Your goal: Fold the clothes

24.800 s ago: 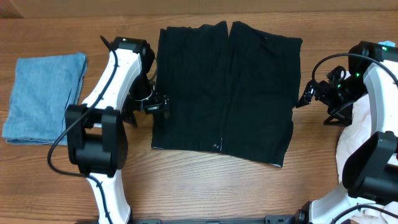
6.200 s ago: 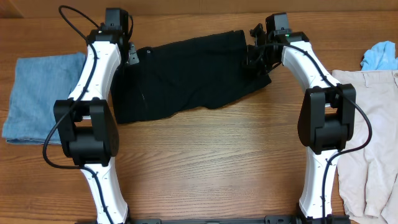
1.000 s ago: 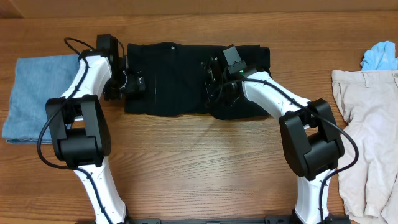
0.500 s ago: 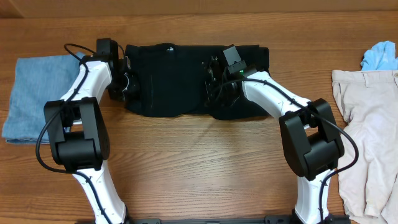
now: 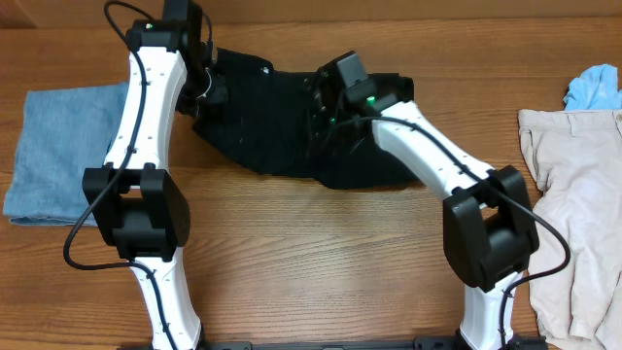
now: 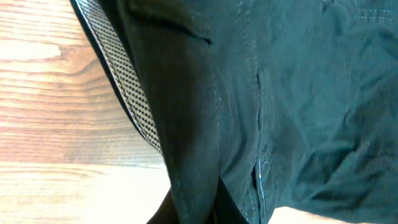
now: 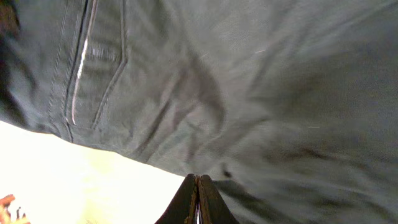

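Wood table (image 5: 321, 262), blue cloth (image 5: 63, 146), beige garment (image 5: 573, 194); each end effector (image 5: 212, 86) (image 7: 198, 183) pinching black shorts (image 5: 282, 136).

We see the black shorts (image 5: 282, 141) bunched and skewed on the wooden tabletop (image 5: 321, 262), their left end drawn up narrow. The left gripper (image 5: 207, 86) sits at the shorts' upper left corner and the right gripper (image 5: 319, 109) over their middle, both against the fabric, with the jaws hidden from us. Well left of the shorts lies a folded faded-blue cloth (image 5: 63, 151). Well right of them we see a beige garment (image 5: 573, 214) and a light-blue piece (image 5: 593, 87).
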